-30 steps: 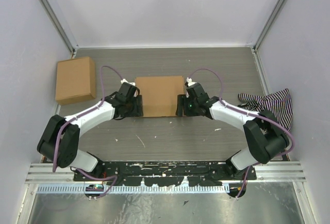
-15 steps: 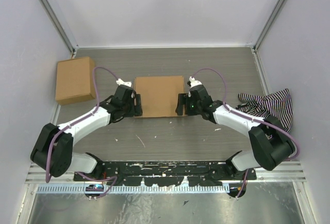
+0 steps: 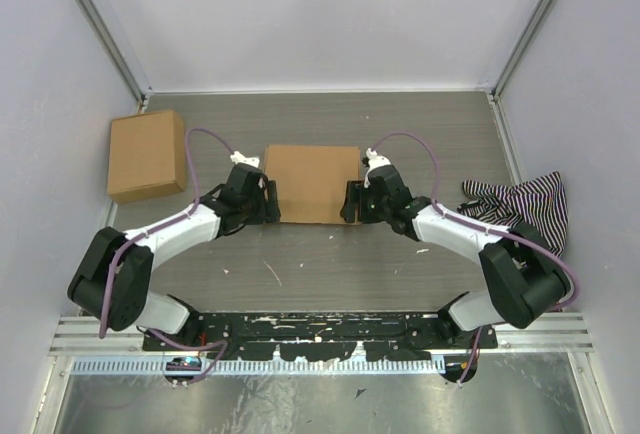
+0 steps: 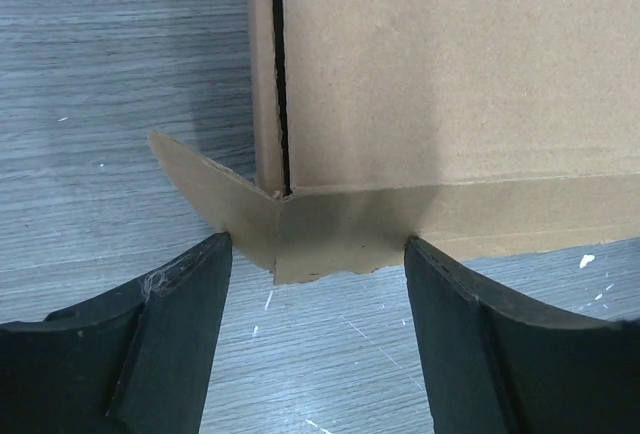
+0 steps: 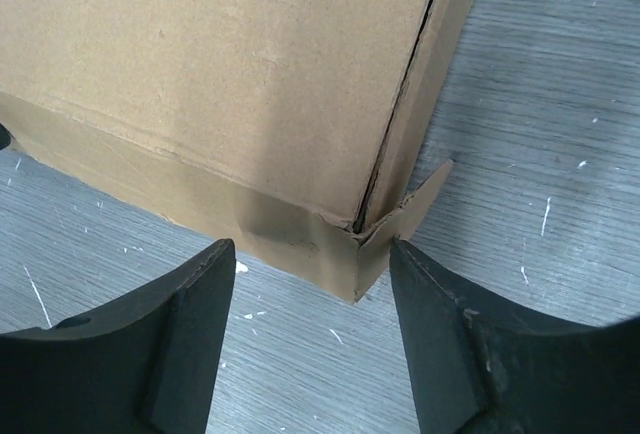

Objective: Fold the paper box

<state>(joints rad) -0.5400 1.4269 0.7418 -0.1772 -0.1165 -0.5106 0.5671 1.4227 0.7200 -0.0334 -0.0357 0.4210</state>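
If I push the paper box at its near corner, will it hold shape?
The paper box probably slides easily: thin cardboard on a flat table. Its side may flex, since a seam gapes beside the top panel. The splayed corner tab likely bends.

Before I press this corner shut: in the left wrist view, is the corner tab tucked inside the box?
No, the corner tab sticks out sideways from the paper box, splayed over the table.

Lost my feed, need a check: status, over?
Left gripper, right gripper open at near corners of the paper box. Corner tabs poke out. Spare box, cloth off aside.
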